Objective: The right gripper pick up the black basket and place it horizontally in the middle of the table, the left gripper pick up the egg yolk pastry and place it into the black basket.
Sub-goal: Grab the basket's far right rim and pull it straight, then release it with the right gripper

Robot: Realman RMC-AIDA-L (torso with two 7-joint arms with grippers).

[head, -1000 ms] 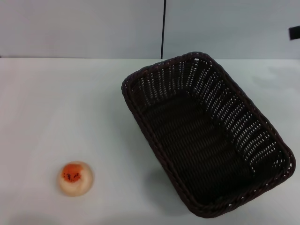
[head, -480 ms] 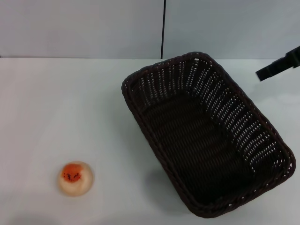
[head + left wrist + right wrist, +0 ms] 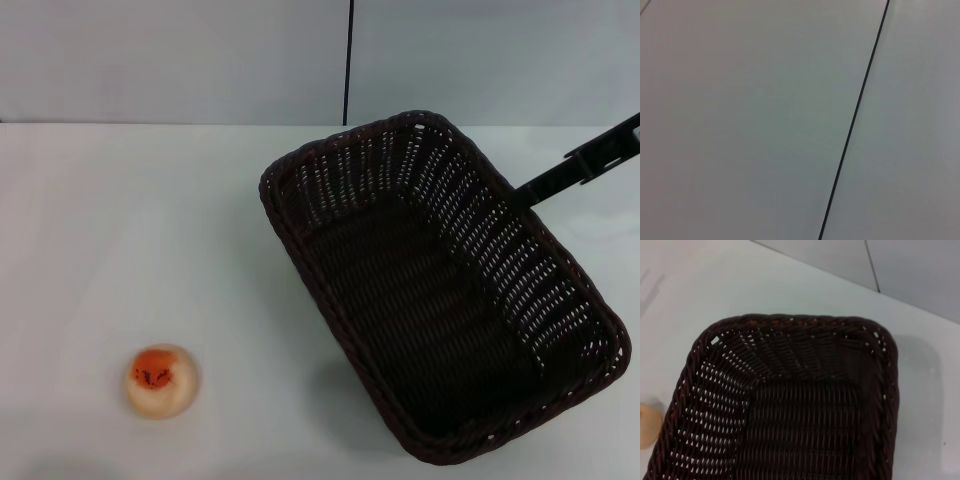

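Dark woven black basket (image 3: 440,290) askew on white table (image 3: 120,220); right claw (image 3: 580,165) beside rim, grip state indiscernible.

Pale wall with a dark seam

A plain grey-white wall (image 3: 180,60) stands behind the table, split by a thin black vertical seam (image 3: 348,60) running down to the table's far edge.
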